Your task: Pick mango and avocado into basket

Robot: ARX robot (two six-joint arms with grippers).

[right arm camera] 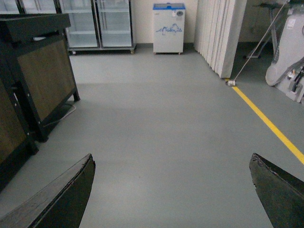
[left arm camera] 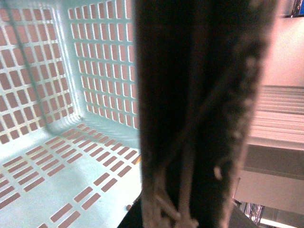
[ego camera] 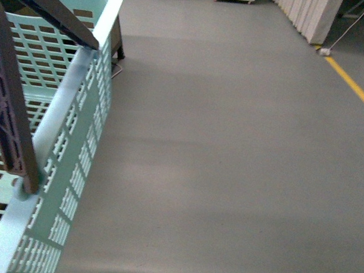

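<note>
The light teal basket fills the left of the front view, its brown handle raised across it. In the left wrist view the handle runs close past the camera with white ties on it, and my left gripper is shut on it; the slotted basket floor below holds nothing that I can see. My right gripper hangs open over bare grey floor, its two dark fingertips far apart. The mango and the avocado are out of view.
A dark wooden stand is at the left in the right wrist view, its leg also behind the basket. A yellow floor line runs at the right. White panels, a small white freezer and glass-door fridges stand at the back.
</note>
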